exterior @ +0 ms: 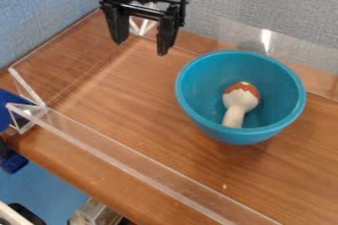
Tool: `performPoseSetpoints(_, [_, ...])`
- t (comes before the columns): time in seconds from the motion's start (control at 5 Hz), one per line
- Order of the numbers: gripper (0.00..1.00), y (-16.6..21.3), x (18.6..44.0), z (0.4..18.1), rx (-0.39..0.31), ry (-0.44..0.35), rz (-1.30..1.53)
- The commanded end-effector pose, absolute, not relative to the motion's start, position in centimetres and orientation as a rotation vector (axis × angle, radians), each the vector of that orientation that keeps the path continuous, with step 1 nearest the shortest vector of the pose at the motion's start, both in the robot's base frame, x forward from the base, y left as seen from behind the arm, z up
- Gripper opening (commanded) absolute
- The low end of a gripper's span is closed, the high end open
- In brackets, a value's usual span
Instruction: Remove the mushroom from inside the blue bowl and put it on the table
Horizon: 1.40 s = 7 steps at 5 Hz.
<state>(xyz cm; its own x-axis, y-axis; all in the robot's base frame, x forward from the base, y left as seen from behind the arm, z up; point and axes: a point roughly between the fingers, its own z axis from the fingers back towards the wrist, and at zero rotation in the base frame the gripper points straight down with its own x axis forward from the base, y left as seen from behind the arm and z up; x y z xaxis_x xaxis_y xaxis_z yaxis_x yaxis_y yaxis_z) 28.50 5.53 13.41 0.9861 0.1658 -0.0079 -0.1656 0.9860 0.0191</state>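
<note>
The mushroom [238, 102], cream stem and small orange-brown cap, lies inside the blue bowl [199, 86] on the right half of the table [113, 96]. My gripper [142, 34] hangs above the table's far edge, up and to the left of the bowl. Its two black fingers [166, 37] point down and stand wide open with nothing between them. It is well apart from both bowl and mushroom.
Low clear acrylic walls [119, 157] run along the table's front and left edges, with clear corner brackets [27, 111] at the left and back. Bare wood lies left of and in front of the bowl. A grey backdrop stands behind.
</note>
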Motion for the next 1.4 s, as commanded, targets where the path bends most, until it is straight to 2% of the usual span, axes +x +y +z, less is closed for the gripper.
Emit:
performPoseSetpoints(0.0, [1.0,4.7,28.8,13.8,0.014,-0.014,0.152])
performPoseSetpoints(0.8, [1.0,-2.6,30.5,13.0,-0.04,-0.034,0.025])
performPoseSetpoints(1.2, [1.0,-6.5,31.3,11.4,-0.052,-0.03,-0.036])
